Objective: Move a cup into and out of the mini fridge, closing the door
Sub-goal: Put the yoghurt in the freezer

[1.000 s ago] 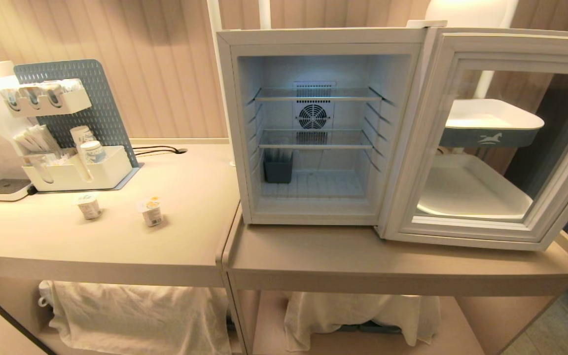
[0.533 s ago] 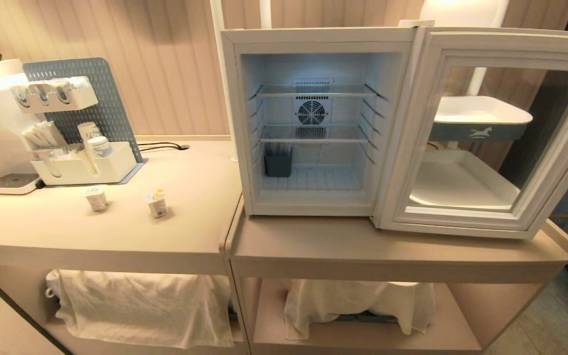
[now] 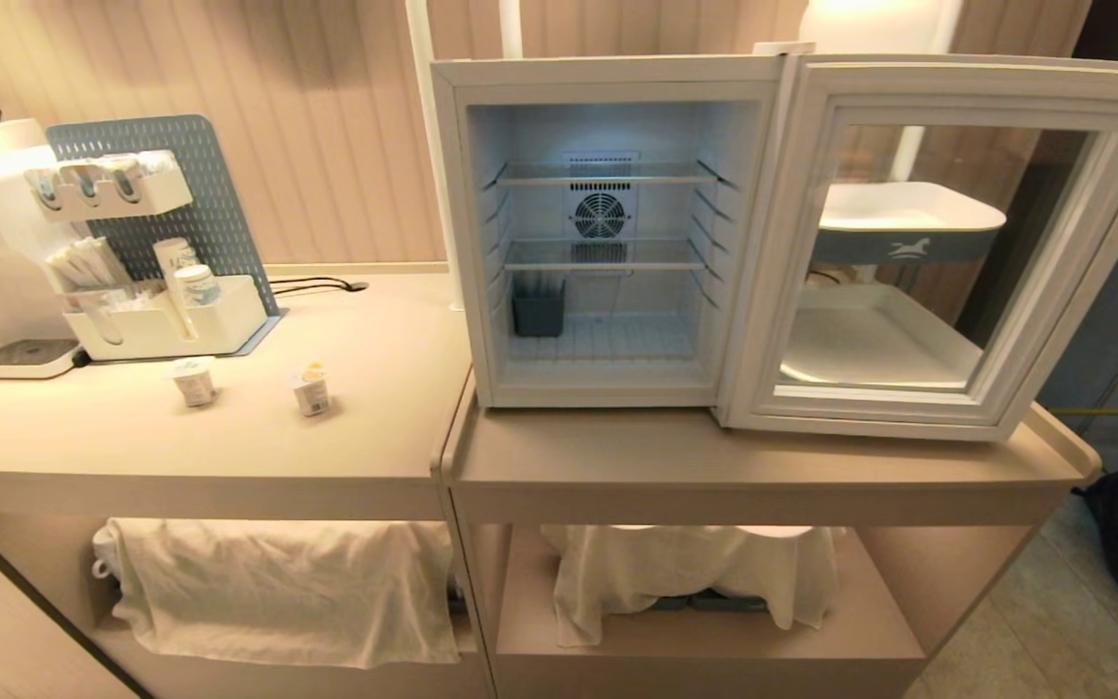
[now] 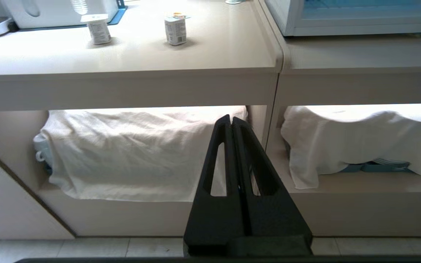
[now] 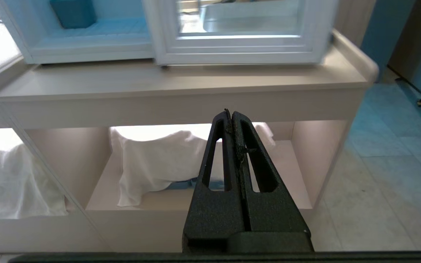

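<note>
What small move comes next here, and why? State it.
Probably raise the left claw toward the nearer cup on the counter. Both claws are shut, empty and low in front of the shelves, right claw included, while the mini fridge stands with its door open and no cup inside.

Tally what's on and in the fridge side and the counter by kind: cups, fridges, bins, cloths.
Cups on the counter: 2
Fridge, door open: 1
Dark bin inside the fridge: 1
White cloths on the lower shelves: 2
Total: 6
</note>
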